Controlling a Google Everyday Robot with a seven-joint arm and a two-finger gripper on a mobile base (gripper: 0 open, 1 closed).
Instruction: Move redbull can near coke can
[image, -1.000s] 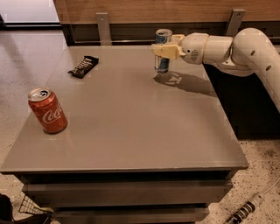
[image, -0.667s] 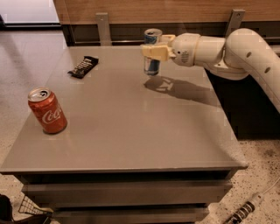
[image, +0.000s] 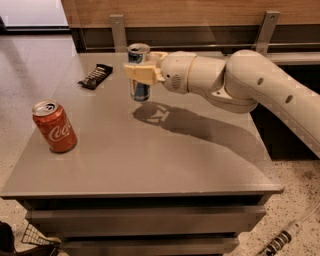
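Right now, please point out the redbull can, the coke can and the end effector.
redbull can (image: 140, 91): camera view, lower blue body.
coke can (image: 55, 129): camera view, red side with lettering.
end effector (image: 141, 67): camera view, upper middle, between its fingertips, shut around the redbull can.

Grey table (image: 150, 170) fills centre. Wood-panel wall (image: 200, 12) at 12 o'clock, with a metal bracket (image: 119, 30) at 11 and another (image: 265, 27) at 1. Pale glossy floor (image: 30, 65) at 10 o'clock; speckled floor (image: 295, 200) at 4. Gripper (image: 140, 75) above table's far part, 12 o'clock, clamped on redbull can (image: 140, 92).

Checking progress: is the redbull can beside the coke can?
No, the hand holds the redbull can lifted at the back, far from the coke can.
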